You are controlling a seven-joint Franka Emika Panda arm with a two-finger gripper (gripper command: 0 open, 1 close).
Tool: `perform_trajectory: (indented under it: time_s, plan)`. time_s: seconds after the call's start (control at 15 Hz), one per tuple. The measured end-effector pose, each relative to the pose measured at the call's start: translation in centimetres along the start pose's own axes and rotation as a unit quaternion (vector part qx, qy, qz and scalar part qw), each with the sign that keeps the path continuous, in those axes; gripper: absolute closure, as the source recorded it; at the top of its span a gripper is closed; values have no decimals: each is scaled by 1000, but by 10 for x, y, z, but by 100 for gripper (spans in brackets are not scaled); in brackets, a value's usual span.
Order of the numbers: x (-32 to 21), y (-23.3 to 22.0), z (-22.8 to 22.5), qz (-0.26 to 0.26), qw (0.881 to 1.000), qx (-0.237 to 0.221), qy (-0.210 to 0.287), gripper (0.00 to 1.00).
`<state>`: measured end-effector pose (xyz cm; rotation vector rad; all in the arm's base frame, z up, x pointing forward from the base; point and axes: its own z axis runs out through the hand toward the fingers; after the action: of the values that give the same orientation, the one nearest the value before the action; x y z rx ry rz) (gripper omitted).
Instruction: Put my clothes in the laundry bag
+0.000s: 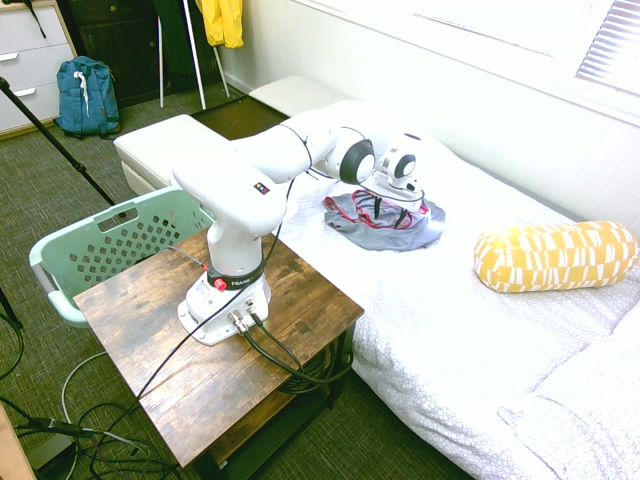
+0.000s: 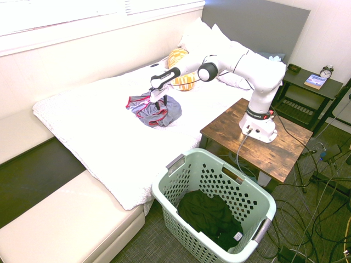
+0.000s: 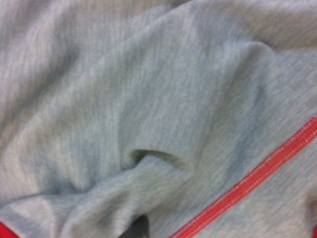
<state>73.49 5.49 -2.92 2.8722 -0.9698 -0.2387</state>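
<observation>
My clothes [image 1: 402,236] are a crumpled grey garment with red trim, lying on the white bed. In the second exterior view the clothes [image 2: 171,112] sit near the middle of the mattress. The gripper [image 1: 388,211] points straight down onto them, fingers open and reaching the fabric. From the other side the gripper [image 2: 158,103] stands over the pile's middle. The wrist view is filled by grey cloth [image 3: 148,99] with a red seam [image 3: 257,173]. The laundry bag [image 2: 181,162], a mint-green perforated basket, stands on the floor by the bed's corner with a dark garment [image 2: 211,216] inside.
The basket [image 1: 110,243] adjoins the wooden table [image 1: 200,370] that bears the arm. A yellow patterned pillow [image 1: 555,255] lies further along the bed. A blue backpack [image 1: 85,95] and a yellow jacket [image 1: 222,20] are by the far wall. A white bench [image 2: 66,219] runs along the bed.
</observation>
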Motion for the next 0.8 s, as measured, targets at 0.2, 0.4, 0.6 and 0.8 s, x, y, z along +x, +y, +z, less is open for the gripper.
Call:
perform_trajectory:
  time_s: [0.2, 0.4, 0.6, 0.8]
  plan:
    - [-5, 0, 7, 6, 1000, 7, -20, 0]
    - [-12, 4, 24, 12, 999, 4, -40, 0]
    - [-15, 3, 26, 12, 999, 8, -47, 100]
    - [-16, 2, 26, 10, 999, 11, -51, 100]
